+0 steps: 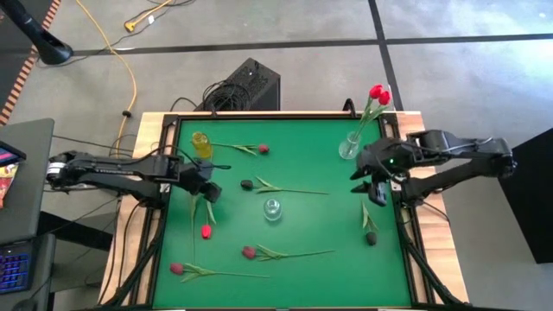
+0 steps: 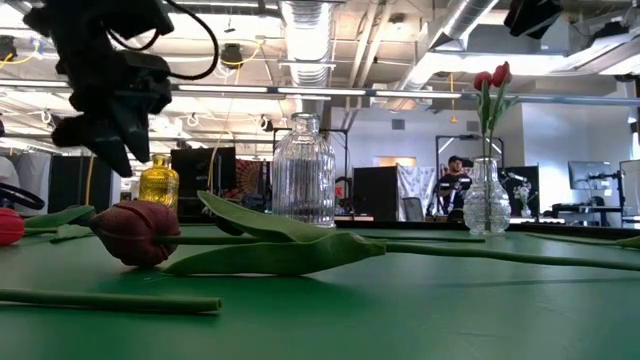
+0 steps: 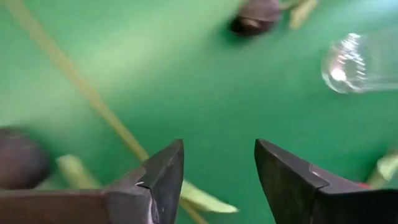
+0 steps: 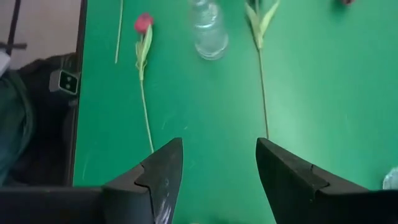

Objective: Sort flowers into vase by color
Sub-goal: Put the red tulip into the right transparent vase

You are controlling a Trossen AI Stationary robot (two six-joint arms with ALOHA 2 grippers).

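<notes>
Scattered over the green mat (image 1: pixel 302 147), taking the clear ribbed vase (image 1: pixel 273 209) at its middle as landmark: artificial tulips with long thin green stems, narrow leaves and small closed bud heads.

- Just beyond the vase toward the far edge, a near-black tulip (image 1: pixel 247 185), stem trailing off to the right.
- Farther beyond, near the yellow vase (image 1: pixel 201 144), a crimson tulip (image 1: pixel 263 149), stem pointing at that vase.
- Left of the clear vase, a bright red tulip (image 1: pixel 206 231), stem running up under the left gripper (image 1: pixel 210 187).
- On the near side, a dark red tulip (image 1: pixel 249 252) with leaves spread, and farther left a pinkish one (image 1: pixel 176 269) close to the mat's corner.
- Right of the vase, a dark-headed tulip (image 1: pixel 371 238) lying below the right gripper (image 1: pixel 370 186).
- Far right and beyond, two bright red tulips (image 1: pixel 378 93) standing upright in a small round glass vase (image 1: pixel 350 149).

Left gripper hanging above the red tulip's stem, fingers (image 3: pixel 163 180) spread apart, holding nothing. Right gripper above the mat beside the round vase, fingers (image 4: pixel 163 171) likewise apart and empty.
</notes>
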